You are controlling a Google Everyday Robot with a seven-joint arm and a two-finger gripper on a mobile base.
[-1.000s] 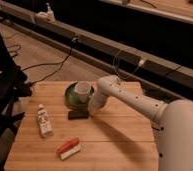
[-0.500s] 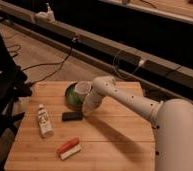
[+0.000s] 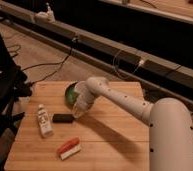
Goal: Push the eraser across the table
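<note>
The eraser (image 3: 62, 118) is a small flat black block lying on the light wooden table (image 3: 110, 135), left of centre. My gripper (image 3: 79, 108) is low over the table just right of the eraser, at or very near its right end. The white arm reaches in from the lower right and covers part of the green saucer (image 3: 69, 92) behind the gripper.
A white tube (image 3: 43, 120) lies left of the eraser, close to it. An orange-and-white block (image 3: 69, 148) lies near the front edge. A dark chair (image 3: 2, 95) stands off the table's left side. Cables run along the floor behind.
The eraser has slid left across the table, toward the white tube. My gripper has followed it left and slightly toward the front.
</note>
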